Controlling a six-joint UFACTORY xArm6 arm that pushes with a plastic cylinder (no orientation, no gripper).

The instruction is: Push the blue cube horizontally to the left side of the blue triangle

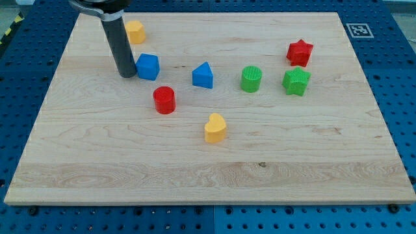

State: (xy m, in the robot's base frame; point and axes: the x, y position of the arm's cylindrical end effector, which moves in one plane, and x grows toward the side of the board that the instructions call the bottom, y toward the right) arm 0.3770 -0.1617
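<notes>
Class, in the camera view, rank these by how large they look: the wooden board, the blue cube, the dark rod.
1. Wooden board
2. Dark rod, ending at my tip just left of the blue cube
3. Blue cube

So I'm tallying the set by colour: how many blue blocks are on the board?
2. The blue cube sits toward the view's upper left, right beside my tip. The blue triangle lies to the cube's right, near the middle. None appears hidden.

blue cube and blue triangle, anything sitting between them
Nothing: in the camera view only bare board separates the blue cube from the blue triangle. My tip sits at the cube's left.
</notes>
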